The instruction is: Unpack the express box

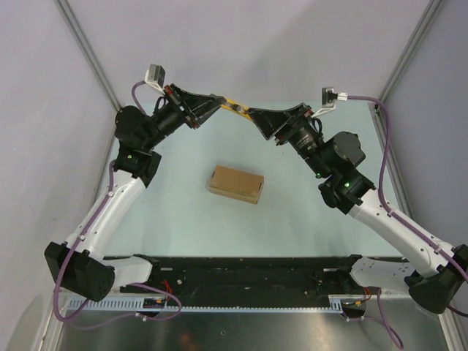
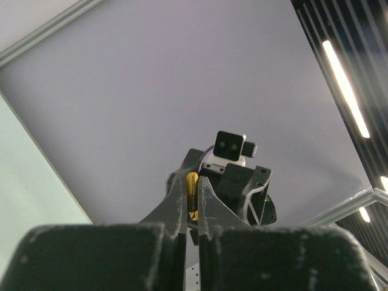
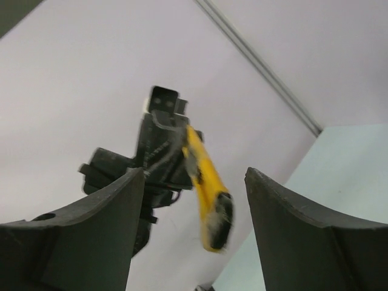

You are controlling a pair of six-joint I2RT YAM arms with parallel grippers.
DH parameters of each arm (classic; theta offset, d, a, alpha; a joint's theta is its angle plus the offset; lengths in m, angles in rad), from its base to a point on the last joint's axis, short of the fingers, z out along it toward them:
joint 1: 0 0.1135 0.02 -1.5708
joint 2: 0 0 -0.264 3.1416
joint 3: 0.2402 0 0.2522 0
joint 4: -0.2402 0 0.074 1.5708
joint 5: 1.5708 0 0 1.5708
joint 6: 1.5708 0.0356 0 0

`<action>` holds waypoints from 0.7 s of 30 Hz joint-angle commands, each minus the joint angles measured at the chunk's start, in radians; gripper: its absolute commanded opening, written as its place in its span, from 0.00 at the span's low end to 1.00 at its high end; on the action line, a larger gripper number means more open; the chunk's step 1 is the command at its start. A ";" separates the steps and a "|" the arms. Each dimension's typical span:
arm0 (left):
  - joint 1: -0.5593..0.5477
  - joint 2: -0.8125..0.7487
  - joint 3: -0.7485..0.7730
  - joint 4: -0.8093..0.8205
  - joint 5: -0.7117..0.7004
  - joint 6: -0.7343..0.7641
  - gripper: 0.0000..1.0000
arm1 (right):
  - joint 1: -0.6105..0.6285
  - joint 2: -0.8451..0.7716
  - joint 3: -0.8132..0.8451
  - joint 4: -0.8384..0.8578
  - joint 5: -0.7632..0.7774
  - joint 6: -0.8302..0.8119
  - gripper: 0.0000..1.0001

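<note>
Top external view, from the left: the left gripper is raised over the far edge of the table, its fingers pressed together on one end of a yellow utility knife. Facing it, the right gripper has its jaws spread either side of the knife's free end, not touching it in the right wrist view. The express box lies shut and flat on the table's middle, well apart from both grippers. It is likely light, stiff enough to pinch across its narrow width yet easy to dent, and its matte cardboard should not be slippery. Holding it by the long side walls would leave the lid seam free for the blade. The table is smooth pale green, probably slick under the box. Plain lilac-grey walls with metal posts close it in on the left, back and right.
</note>
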 commanded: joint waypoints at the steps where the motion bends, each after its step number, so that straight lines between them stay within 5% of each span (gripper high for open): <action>1: -0.013 -0.027 -0.037 0.048 -0.002 -0.013 0.00 | -0.023 0.013 0.006 0.131 -0.080 0.065 0.67; 7: -0.013 -0.027 -0.050 0.064 -0.008 0.009 0.00 | -0.048 0.018 0.006 0.119 -0.132 0.108 0.55; 9: -0.013 -0.027 -0.050 0.070 -0.012 0.012 0.00 | -0.050 0.012 0.006 0.102 -0.138 0.106 0.60; 10: -0.013 -0.024 -0.047 0.071 -0.010 0.016 0.00 | -0.050 0.010 0.007 0.083 -0.140 0.101 0.71; 14: -0.012 -0.021 -0.043 0.085 -0.012 0.033 0.00 | -0.051 0.010 0.006 0.048 -0.152 0.112 0.76; 21: -0.016 -0.015 -0.043 0.108 -0.007 0.067 0.00 | -0.054 -0.008 0.007 0.011 -0.145 0.177 0.35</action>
